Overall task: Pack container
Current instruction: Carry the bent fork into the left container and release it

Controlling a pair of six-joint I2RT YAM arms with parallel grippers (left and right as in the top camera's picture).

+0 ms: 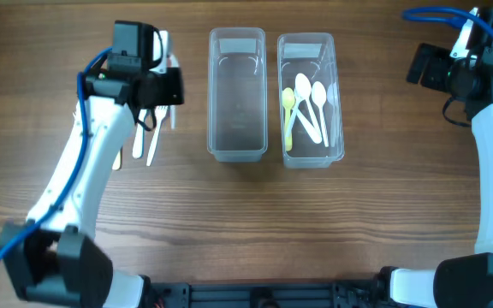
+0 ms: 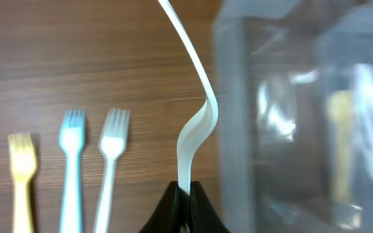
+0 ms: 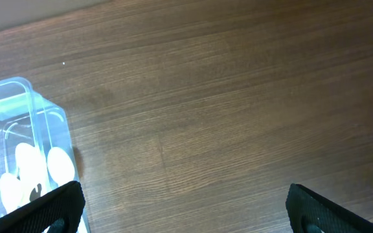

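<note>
L pincer (image 2: 185, 194) is clenched on a thin white utensil (image 2: 198, 120), prob. a fork. It's seen edge-on, so can't confirm that, or tell which end is which. Grip is near the middle, and the rest sticks out away from the pincer with a bend partway along.

Key relation: the empty bin (image 1: 236, 103) is just right of the held utensil, close but not touching. The utensil is off the surface (image 1: 229, 222) and not yet over the bin's opening. Utensil long axis runs approx parallel to the bin's long wall, and the bin's long axis runs away from the robot. So the next move is likely a short shift right over the rim, then lower and let go, w/ little or no turn needed.

L arm is much nearer the empty bin. R pincer (image 3: 185, 210) is released, holds nothing, and sits well right of it, past the spoon bin (image 1: 305, 38), which stands just right of the empty bin.

Left of the empty bin 4 forks lie on the surface: white fork, yellow fork (image 2: 21, 162), blue fork (image 2: 73, 133), white fork (image 2: 113, 133). They lie side by side, apart, tines pointing the same way, axes parallel to the bin's long side.
</note>
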